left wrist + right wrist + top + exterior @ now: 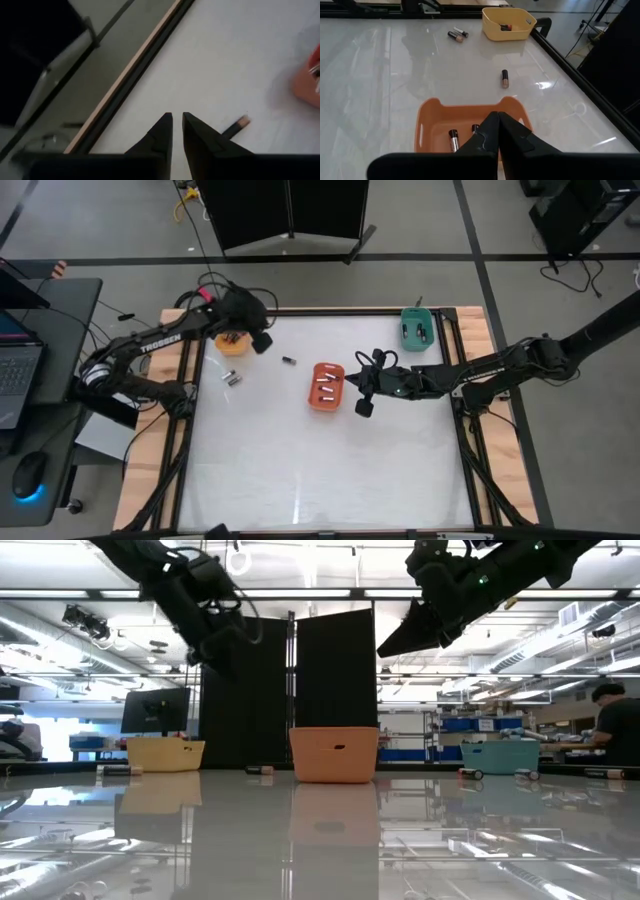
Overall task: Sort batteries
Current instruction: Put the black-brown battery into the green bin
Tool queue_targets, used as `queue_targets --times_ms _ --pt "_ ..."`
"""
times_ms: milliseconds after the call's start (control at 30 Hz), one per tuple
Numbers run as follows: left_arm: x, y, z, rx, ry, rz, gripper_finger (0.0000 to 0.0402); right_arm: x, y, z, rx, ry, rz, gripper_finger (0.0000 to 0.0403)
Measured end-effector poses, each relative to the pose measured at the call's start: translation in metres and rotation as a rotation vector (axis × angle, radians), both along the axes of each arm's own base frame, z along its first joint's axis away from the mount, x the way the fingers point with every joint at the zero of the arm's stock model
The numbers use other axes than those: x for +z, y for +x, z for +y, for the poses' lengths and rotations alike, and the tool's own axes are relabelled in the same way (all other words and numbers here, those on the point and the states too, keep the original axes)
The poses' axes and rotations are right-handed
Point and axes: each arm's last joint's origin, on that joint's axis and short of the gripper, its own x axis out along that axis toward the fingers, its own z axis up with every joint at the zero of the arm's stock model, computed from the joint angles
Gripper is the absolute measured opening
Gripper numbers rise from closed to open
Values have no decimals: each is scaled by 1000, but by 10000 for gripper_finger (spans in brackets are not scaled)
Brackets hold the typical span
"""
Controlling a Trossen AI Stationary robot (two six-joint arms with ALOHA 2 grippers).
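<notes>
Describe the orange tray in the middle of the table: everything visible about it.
The orange tray is a small rounded plastic bin with smooth walls and a flared rim, standing upright and open-topped near the table's centre. A few small batteries lie inside on its floor, silvery-white with dark ends. The right gripper hangs above its right edge, shut, not touching it. A single battery lies apart on the table to its left.

Grey floor (560,470), a black partition (336,690) behind the table, ceiling strip lights (300,595) overhead.
</notes>
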Motion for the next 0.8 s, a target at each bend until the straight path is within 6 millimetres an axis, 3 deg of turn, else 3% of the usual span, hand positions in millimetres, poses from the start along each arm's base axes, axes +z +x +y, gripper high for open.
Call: queue_targets --times_ms 267,800 --pt "-2 12 -4 -37 15 -19 7 0 0 0 0 0 0 14" --pt "-28 31 9 -105 -17 5 15 -1 0 1 17 10 7 13"
